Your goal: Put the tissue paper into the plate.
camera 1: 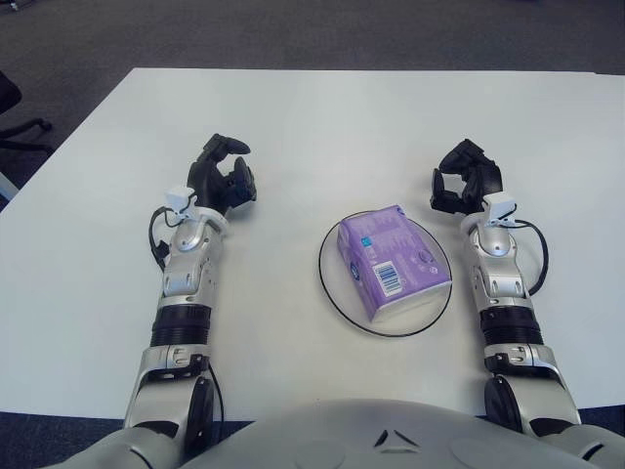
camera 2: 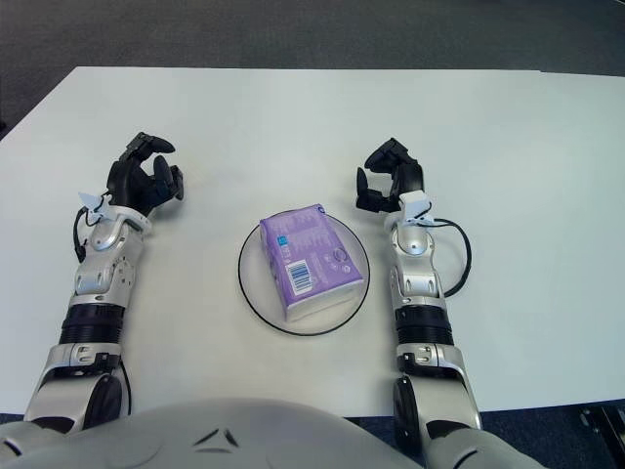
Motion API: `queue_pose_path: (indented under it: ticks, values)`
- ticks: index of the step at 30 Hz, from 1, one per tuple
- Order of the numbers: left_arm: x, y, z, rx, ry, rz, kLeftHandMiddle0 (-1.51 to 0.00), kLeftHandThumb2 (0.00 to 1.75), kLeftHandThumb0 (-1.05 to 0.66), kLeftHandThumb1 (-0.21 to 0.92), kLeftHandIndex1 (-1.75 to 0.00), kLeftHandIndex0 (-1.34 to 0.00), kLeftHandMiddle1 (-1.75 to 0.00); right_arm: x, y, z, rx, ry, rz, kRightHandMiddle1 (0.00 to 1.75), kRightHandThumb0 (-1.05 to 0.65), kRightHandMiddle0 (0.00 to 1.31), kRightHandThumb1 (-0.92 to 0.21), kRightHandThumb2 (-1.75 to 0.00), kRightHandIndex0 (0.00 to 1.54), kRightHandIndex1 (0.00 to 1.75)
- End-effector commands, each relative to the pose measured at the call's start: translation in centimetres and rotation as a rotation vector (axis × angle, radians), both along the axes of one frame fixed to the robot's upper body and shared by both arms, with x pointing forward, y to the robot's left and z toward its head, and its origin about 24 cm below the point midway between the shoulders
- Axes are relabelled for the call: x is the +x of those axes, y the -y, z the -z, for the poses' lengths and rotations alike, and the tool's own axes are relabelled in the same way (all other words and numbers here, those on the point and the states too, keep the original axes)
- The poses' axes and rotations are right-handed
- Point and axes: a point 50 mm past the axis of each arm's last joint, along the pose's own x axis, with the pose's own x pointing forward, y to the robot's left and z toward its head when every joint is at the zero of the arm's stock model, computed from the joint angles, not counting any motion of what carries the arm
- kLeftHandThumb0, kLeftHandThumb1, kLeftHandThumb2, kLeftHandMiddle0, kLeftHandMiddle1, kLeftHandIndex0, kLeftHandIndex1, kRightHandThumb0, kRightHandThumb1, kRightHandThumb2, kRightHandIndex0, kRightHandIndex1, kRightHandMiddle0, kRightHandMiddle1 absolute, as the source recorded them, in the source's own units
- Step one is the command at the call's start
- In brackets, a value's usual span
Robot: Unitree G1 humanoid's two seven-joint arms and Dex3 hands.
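A purple tissue pack (camera 1: 386,261) lies inside the clear round plate with a dark rim (camera 1: 332,288) on the white table, in front of me at centre. My left hand (camera 1: 225,178) shows to the left of the plate, fingers curled and holding nothing. To the right of the plate, just past its upper rim, my right hand (camera 1: 463,182) has its fingers curled and holds nothing. Neither hand touches the pack or the plate.
The white table (camera 1: 322,127) stretches far ahead and to both sides. Dark carpet (camera 1: 293,29) lies beyond its far edge. A black chair base (camera 1: 15,132) shows at the far left, off the table.
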Motion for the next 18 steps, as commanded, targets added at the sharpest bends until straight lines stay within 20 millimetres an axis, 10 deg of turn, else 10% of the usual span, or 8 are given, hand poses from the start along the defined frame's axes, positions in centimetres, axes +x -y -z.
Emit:
queue_pose_path:
  ticks: [1,18]
  values:
    - [-1.86,2.71,4.61,-0.060,-0.144,0.028,-1.31,1.24,-0.46,0.38,-1.75,-0.56,-1.75,-3.54,-0.58,6.68,0.071,-0.223,0.021,1.75,-0.48,0.61,-0.33,-1.30,1.29,1.75]
    - [-2.01,3.55,5.27,0.033,-0.160,0.046,-1.32,1.25,-0.46,0.37,-1.75,-0.57,-1.75,-3.54,-0.62,6.68,0.059,-0.220,0.026,1.75,-0.48,0.61,-0.33,-1.30,1.30,1.75]
